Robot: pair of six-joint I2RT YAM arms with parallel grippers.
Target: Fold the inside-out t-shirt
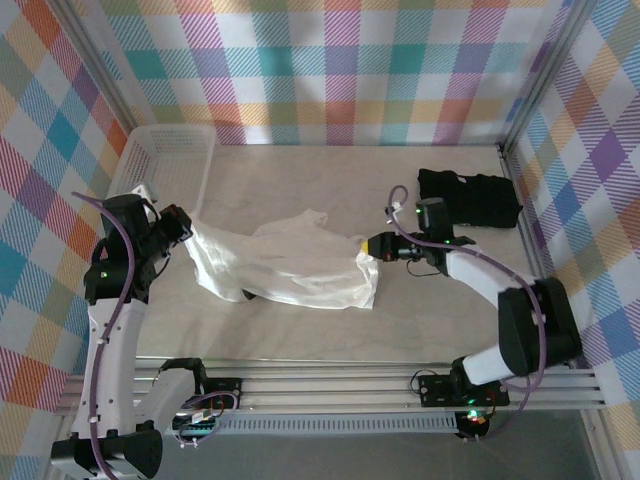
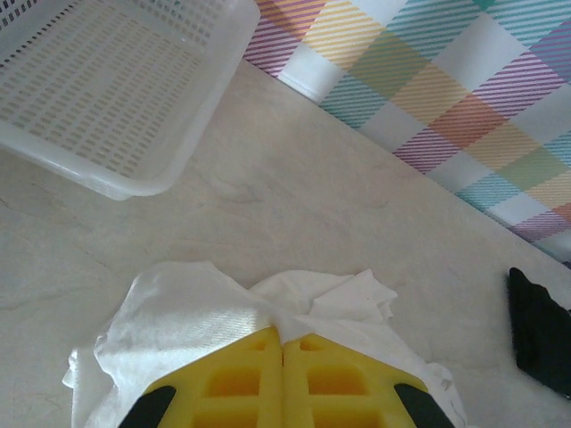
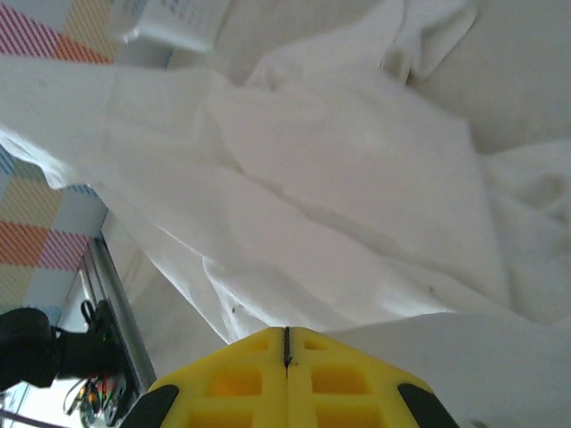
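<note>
The inside-out t-shirt [image 1: 290, 265] is plain white thin cloth, stretched in loose folds across the table's middle between my two grippers. On the left, my left gripper [image 1: 187, 226] is shut on the shirt's left end. In the left wrist view its yellow fingers [image 2: 232, 379] pinch a bunched edge of the t-shirt [image 2: 178, 312] at the left gripper's tip [image 2: 284, 337]. My right gripper [image 1: 369, 245] is shut on the shirt's right edge. From the right wrist, the t-shirt [image 3: 339, 178] spreads away from the right gripper's closed tips [image 3: 285, 332].
A white perforated basket [image 1: 165, 150] stands at the back left, its wall [image 2: 192, 125] close beyond the shirt. A black folded garment [image 1: 470, 197] lies at the back right, its edge [image 2: 540, 330] also showing. Checked walls enclose the table [image 1: 330, 330].
</note>
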